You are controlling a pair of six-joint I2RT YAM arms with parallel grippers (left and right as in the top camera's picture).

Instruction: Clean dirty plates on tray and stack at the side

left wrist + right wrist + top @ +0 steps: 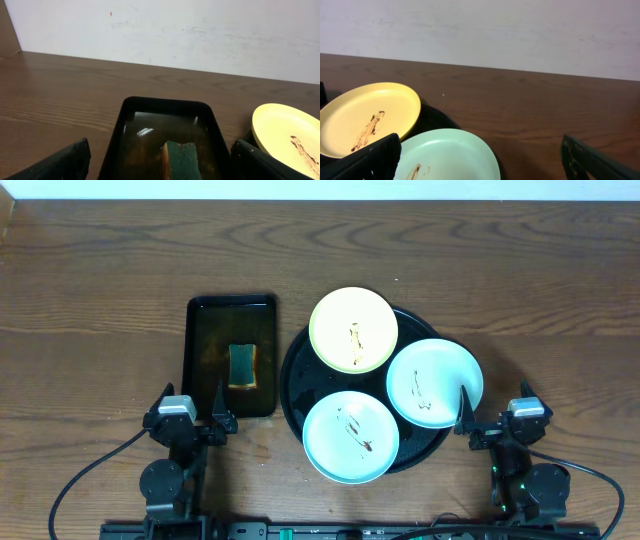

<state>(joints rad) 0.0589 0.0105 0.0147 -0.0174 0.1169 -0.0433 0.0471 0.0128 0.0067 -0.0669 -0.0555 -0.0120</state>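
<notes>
Three smooth round plates [351, 436], brown-streaked, crowd a glossy black round tray [290, 380].
The tray lies ahead-left of the right end effector [495, 402]. A rectangular black tray [200, 320] of brownish liquid with a green-yellow sponge [242, 365] sits straight ahead of the left end effector [192, 398]. Both hover well above the wood-grain bench [100, 280], jaws wide apart, empty.

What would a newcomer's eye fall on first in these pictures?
Three streaked plates crowd the round black tray at mid-table: a yellow plate at the back, a mint plate in front, a second mint plate to the right. Left of it, a rectangular tray holds a green sponge in brownish liquid. The left gripper and right gripper stand open at the near edge.
</notes>
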